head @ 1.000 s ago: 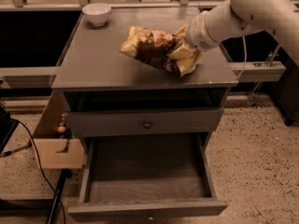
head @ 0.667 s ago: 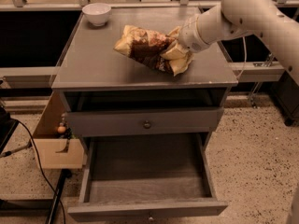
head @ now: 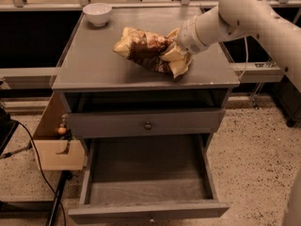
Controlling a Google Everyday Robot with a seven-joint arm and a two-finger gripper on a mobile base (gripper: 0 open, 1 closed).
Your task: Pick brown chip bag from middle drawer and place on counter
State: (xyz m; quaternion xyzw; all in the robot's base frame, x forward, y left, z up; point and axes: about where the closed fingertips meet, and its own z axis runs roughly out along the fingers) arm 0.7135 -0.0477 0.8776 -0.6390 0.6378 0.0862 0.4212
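camera view | gripper (head: pixel 176 58) over the counter (head: pixel 89 60), right side, clamped on the tan end of the brown chip bag (head: pixel 141 48) | middle drawer (head: pixel 146 173) open, nothing in it | bag's up top, I'd say only the let-go is left

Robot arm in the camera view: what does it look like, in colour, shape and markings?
The arm is smooth off-white, made of thick rounded tubular segments with a bulbous joint and a ringed collar at the wrist. No markings show. The gripper sits at its tip, above the counter, against the right end of the brown chip bag, which mostly hides it.
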